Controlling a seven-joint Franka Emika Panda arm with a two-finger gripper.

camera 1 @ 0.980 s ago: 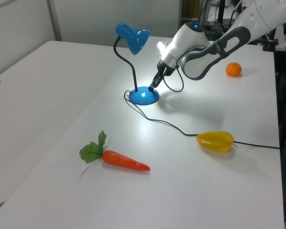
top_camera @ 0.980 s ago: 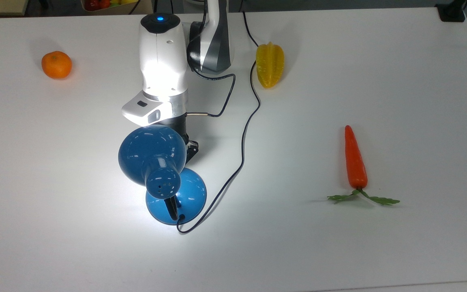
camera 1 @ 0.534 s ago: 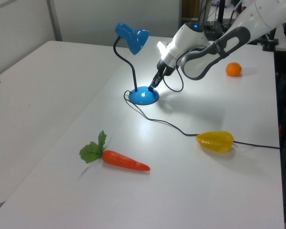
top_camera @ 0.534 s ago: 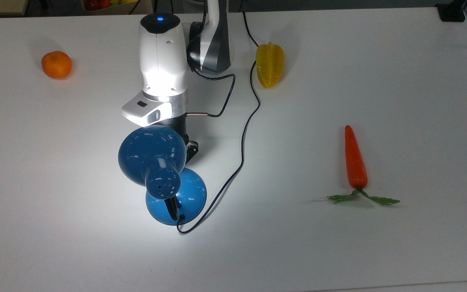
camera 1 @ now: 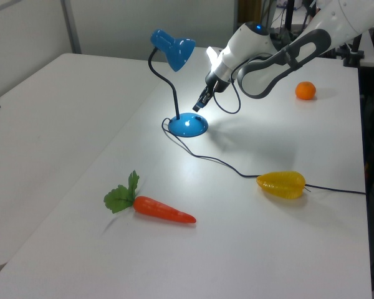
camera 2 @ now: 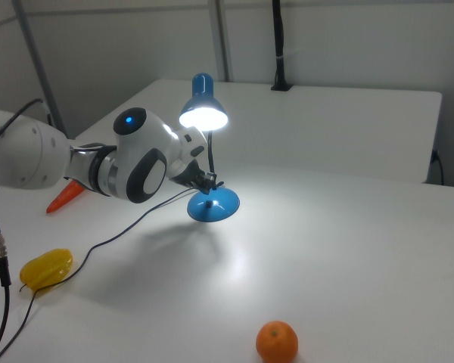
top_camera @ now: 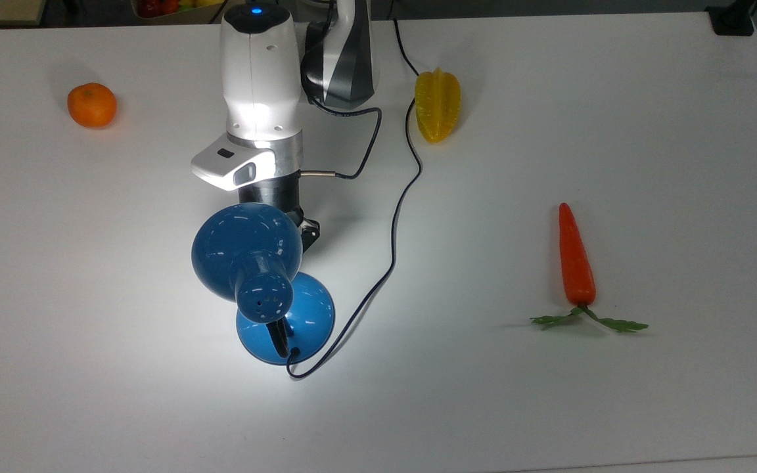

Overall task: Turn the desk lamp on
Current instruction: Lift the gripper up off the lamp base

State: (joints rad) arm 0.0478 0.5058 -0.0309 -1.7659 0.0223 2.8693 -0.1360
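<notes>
The desk lamp is lit: its bulb glows under the blue shade [camera 2: 203, 106] and casts a bright pool on the white table. Its domed shade [top_camera: 246, 248] hangs over the round blue base [top_camera: 309, 315] on a black neck [camera 1: 172, 93]. My gripper [camera 1: 199, 106] hangs a little above the edge of the base [camera 1: 188, 125], shut with nothing in it, on the left view's right of the neck. In the top view the shade hides most of the gripper [top_camera: 309, 234]. In the right view the gripper [camera 2: 209, 181] is just above the base [camera 2: 213, 206].
The lamp's thin black cord [top_camera: 395, 217] runs from the base past a yellow star fruit [top_camera: 437, 105] to the table's far edge. An orange [top_camera: 91, 104] lies at the top view's upper left. A carrot [top_camera: 575, 259] with green leaves lies at the top view's right.
My gripper has lifted off the lamp's base, and the arm has drawn back and up. The lamp stays lit and has not moved.
</notes>
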